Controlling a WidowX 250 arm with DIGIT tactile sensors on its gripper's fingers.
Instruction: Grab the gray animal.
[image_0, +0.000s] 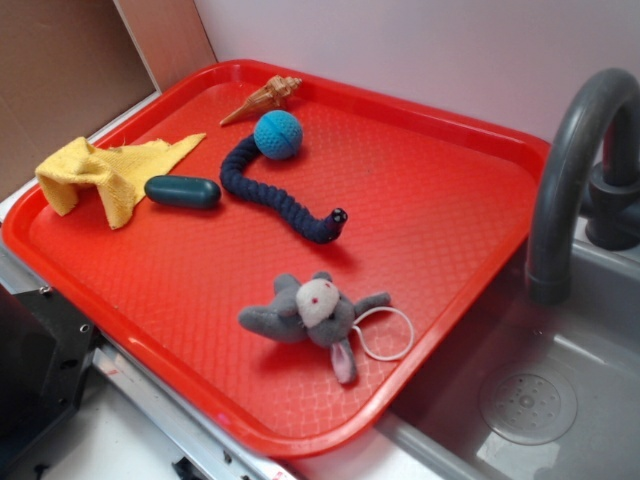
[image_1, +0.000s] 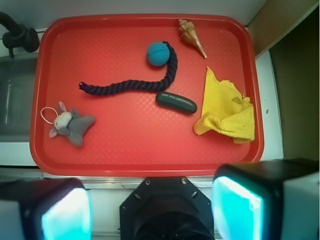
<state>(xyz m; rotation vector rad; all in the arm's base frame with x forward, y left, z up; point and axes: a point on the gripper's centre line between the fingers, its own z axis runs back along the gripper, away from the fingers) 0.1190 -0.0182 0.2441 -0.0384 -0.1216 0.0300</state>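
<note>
1. Fingers (image_1: 150, 210): seen only in the wrist view, two pads w/ teal faces at the bottom edge, spread wide apart, nothing between them, touching nothing. Released, empty. Not visible in the exterior view.
2. Step: looks like pre-approach. Fingers hang high over the near rim of the red tray (image_1: 145, 150), well apart from every item. Grasp not begun.
3. Target: dark green capsule. Gray animal (image_1: 71, 124) lies flat on the tray, in the corner nearest the sink in the wrist view; in the exterior view it's at (image_0: 312, 312), near the tray's front edge. Cream face up, white string loop (image_0: 390, 335) trailing toward the tray rim on the sink side.
4. Next move, my guess: shift toward the capsule, drop down, line the pads across the body, then close. Soft plush, should squash a bit; thin limbs may slip.
5. Nearby: dark blue rope snake (image_1: 130, 85) runs just above the toy, head end near but apart from it. Don't confuse.
6. Also on the tray: teal ball (image_1: 158, 53) touching the rope's far end, yellow cloth (image_1: 227, 112), seashell (image_1: 192, 36).
7. Off tray: gray faucet (image_0: 580, 170) and sink (image_0: 540, 400) beside the tray.
</note>
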